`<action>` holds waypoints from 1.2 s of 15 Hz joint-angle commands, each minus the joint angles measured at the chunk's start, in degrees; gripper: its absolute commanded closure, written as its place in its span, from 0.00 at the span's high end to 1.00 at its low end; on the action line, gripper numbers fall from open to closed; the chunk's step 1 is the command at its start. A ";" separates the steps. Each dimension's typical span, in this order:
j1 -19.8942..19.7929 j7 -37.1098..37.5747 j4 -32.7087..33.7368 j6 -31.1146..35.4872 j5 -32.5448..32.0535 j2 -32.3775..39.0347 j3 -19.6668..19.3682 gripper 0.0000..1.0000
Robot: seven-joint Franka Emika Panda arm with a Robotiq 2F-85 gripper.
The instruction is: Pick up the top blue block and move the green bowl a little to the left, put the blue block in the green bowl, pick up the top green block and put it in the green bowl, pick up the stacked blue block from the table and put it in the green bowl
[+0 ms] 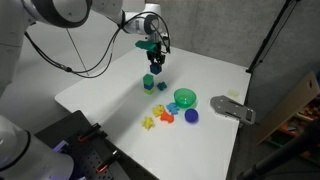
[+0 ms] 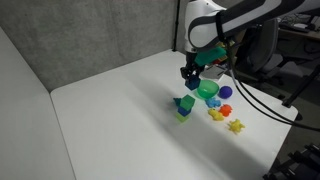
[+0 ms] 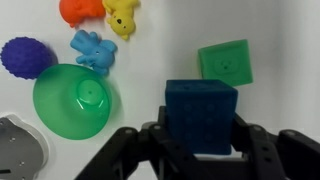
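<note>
My gripper (image 3: 201, 135) is shut on a blue block (image 3: 201, 112) and holds it above the table, as both exterior views show (image 1: 155, 63) (image 2: 190, 71). The top green block (image 3: 224, 62) sits on the stack just beyond the held block; it also shows in an exterior view (image 1: 149, 80). What lies under it is hidden in the wrist view. The green bowl (image 3: 72, 100) stands upright and empty to the left of the gripper in the wrist view, and appears in both exterior views (image 1: 185, 98) (image 2: 207, 89).
A blue spiky ball (image 3: 25, 57), a light-blue toy (image 3: 92, 50), an orange toy (image 3: 80, 10) and a yellow toy (image 3: 120, 15) lie beside the bowl. A grey flat object (image 1: 232, 108) lies at the table's edge past the bowl. The white table (image 1: 110, 90) has a dark drop-off on its open sides only, with walls along the other two.
</note>
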 commanded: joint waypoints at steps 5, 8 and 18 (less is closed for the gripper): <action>-3.71 6.41 2.24 -1.74 0.10 4.38 -4.52 0.31; -6.04 7.81 3.56 -1.18 0.80 7.01 -5.62 0.31; -9.58 14.99 13.72 -0.45 1.39 15.17 -8.95 0.31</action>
